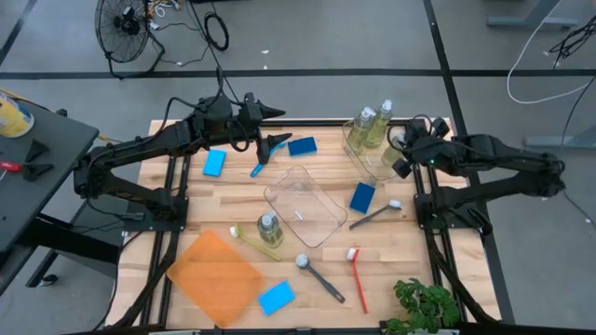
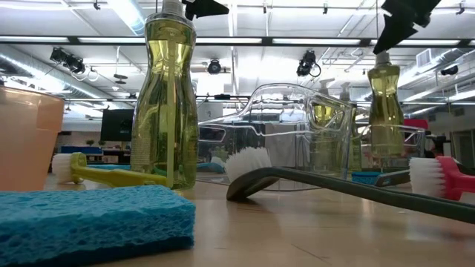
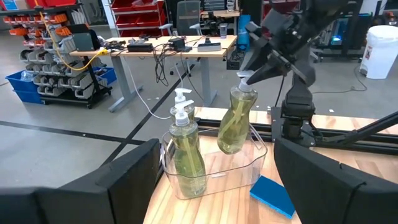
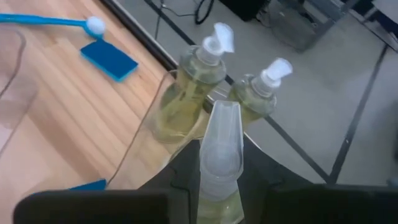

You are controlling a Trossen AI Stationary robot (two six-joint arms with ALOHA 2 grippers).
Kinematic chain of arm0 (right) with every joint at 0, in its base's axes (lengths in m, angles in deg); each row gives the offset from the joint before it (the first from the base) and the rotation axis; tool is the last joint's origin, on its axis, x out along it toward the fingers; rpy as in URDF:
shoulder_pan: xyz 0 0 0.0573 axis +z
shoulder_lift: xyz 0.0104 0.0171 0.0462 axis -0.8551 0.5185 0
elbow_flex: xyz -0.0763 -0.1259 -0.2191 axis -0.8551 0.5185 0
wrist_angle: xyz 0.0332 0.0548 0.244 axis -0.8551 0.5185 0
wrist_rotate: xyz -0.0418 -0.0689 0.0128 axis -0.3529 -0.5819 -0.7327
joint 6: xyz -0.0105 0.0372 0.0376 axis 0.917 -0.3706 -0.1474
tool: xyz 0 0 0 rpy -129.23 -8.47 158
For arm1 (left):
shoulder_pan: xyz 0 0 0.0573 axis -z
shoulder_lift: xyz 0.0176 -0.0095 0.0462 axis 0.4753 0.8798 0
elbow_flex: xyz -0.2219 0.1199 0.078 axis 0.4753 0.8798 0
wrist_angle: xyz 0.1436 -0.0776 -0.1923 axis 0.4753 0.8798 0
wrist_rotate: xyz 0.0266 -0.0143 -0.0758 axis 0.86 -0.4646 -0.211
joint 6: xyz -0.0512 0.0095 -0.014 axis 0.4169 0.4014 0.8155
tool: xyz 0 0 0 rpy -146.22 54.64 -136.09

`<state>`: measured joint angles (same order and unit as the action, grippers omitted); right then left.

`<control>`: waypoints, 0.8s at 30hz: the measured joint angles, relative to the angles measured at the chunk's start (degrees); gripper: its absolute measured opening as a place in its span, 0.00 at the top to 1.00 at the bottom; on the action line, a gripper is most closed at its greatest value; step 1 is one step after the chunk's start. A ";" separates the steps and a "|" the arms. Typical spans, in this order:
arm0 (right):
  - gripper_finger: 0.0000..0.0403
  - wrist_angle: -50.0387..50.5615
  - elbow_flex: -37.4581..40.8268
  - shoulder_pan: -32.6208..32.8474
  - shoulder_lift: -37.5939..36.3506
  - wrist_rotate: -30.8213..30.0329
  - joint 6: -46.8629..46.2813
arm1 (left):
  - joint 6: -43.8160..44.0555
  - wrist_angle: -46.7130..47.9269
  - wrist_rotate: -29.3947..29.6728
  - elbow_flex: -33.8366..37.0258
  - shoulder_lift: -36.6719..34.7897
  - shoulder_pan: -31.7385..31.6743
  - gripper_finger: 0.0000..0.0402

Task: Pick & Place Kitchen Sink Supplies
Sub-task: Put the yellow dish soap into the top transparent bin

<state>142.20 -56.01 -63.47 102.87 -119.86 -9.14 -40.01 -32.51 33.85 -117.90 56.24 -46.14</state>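
Right hand (image 3: 252, 71): closed on the cap of a soap bottle (image 3: 234, 124), holding it tilted over the far tub (image 3: 214, 177); in the high view it sits at the upper right of the frame, over the counter's far right corner.
Held bottle: body hangs inside the tub's rim beside two upright pump bottles (image 3: 186, 155); whether its base touches the tub floor cannot be told. The right wrist view looks down on its pale cap (image 4: 219, 146) between the fingers.
Left hand (image 1: 275, 146): fingers spread wide, holding nothing, above the counter (image 1: 233, 195) at upper centre of the high view, near a blue brush (image 1: 257, 168).
Centre tub (image 1: 305, 205): clear, middle of the high view, tilted; what is inside cannot be told.
Loose bottle (image 1: 269, 230): stands upright just left of the centre tub, beside a yellow-green brush (image 1: 251, 240).
Sponges: one left of the left hand (image 1: 214, 163), one right of it (image 1: 302, 146), one right of the centre tub (image 1: 362, 197), one at lower centre (image 1: 277, 298).
Other brushes: a grey one (image 1: 375, 215) right of the centre tub, a second grey one (image 1: 319, 275) and a red one (image 1: 358, 277) at lower centre.
Orange tub: tall-sided, lower left of the counter.
Plant (image 1: 424, 305): green, lower right corner of the counter.
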 joint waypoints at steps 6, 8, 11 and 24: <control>0.81 -1.50 2.73 -3.57 -1.04 -0.61 -3.09 | -0.02 -0.02 0.01 0.02 0.00 0.00 0.20; 0.81 -2.57 4.05 -4.59 -1.31 -0.49 -4.03 | 0.00 0.00 -0.01 0.01 0.00 -0.01 0.20; 0.81 -4.92 6.61 -5.88 -1.68 1.04 -5.05 | -0.02 -0.01 0.01 0.02 0.00 0.00 0.20; 0.78 -11.21 11.37 -8.19 -2.10 0.18 -7.29 | 0.00 0.00 -0.01 0.02 0.00 0.00 0.20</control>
<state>130.99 -44.65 -71.66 100.77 -119.68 -16.43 -40.01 -32.51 33.85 -117.88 56.24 -46.14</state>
